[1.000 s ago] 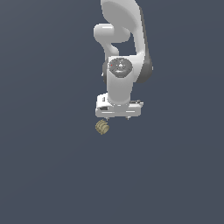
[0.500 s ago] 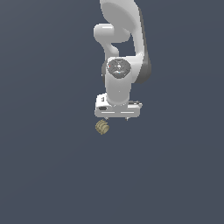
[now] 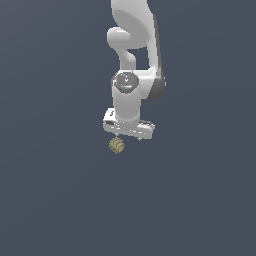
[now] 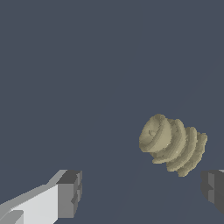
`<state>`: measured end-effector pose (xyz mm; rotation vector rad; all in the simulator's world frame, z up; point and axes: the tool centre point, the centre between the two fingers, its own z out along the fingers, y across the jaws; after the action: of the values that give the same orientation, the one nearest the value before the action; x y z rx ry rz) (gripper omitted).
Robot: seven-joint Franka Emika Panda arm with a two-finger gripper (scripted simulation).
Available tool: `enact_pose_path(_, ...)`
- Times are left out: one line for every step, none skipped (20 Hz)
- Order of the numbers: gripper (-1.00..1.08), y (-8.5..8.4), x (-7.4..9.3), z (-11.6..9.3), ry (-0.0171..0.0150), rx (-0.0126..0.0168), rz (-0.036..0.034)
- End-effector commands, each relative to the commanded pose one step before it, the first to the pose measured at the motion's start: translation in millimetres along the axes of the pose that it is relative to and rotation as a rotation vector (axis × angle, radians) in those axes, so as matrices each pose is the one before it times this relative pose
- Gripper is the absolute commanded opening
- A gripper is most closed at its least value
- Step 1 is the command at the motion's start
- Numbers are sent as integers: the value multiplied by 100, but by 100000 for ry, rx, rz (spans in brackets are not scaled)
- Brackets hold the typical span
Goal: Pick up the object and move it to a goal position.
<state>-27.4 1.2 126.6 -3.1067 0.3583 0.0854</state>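
Observation:
The object [image 3: 116,145] is a small tan-yellow ridged lump resting on the dark grey floor, just below the white arm's hand in the exterior view. My gripper [image 3: 127,137] hangs over it, set slightly toward the exterior view's right. In the wrist view the object [image 4: 173,144] lies beyond the fingertips, much closer to one dark finger pad [image 4: 213,186] than to the other [image 4: 70,193]. The gripper [image 4: 142,190] is open, with a wide gap and nothing between its jaws.
A plain dark grey floor [image 3: 60,200] fills both views. The white arm [image 3: 132,60] rises from the gripper to the upper edge of the exterior view. No goal marker shows.
The gripper has shifted a little toward the exterior view's left and slightly lower, closer to the object. The object has stayed in place.

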Motion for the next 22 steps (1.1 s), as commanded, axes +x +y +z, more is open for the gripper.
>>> enact_pose_path(100,956,77,672,837,151,8161)
enact_pose_path(100,420,60,286,385,63,3594)
enact_pose_path(100,420,70,281,390,60,3578)
enact_pose_path(100,404,77,265,379,55,3420)
enact_pose_path(100,384,82,247,365,50,3238)
enact_pose_path(100,363,86,230,350,45,3056)
enact_pose_path(100,342,88,214,334,41,2872)
enact_pose_path(100,321,89,198,317,38,2687)
enact_pose_path(100,299,89,182,300,34,2503)
enact_pose_path(100,277,88,167,282,32,2319)
enact_pose_path(100,255,85,152,263,29,2134)
enact_pose_path(100,232,81,138,243,26,1948)
enact_pose_path(100,211,77,124,222,24,1764)
enact_pose_path(100,188,72,110,201,21,1578)
enact_pose_path(100,166,65,96,179,19,1392)
enact_pose_path(100,144,58,83,156,17,1208)
enact_pose_path(100,122,51,70,133,14,1022)
enact_pose_path(100,99,42,57,109,12,836)
enact_pose_path(100,77,33,44,85,9,649)
enact_pose_path(100,57,26,31,62,7,469)
enact_pose_path(100,31,13,19,36,4,274)
enact_pose_path(100,13,6,6,13,1,97)
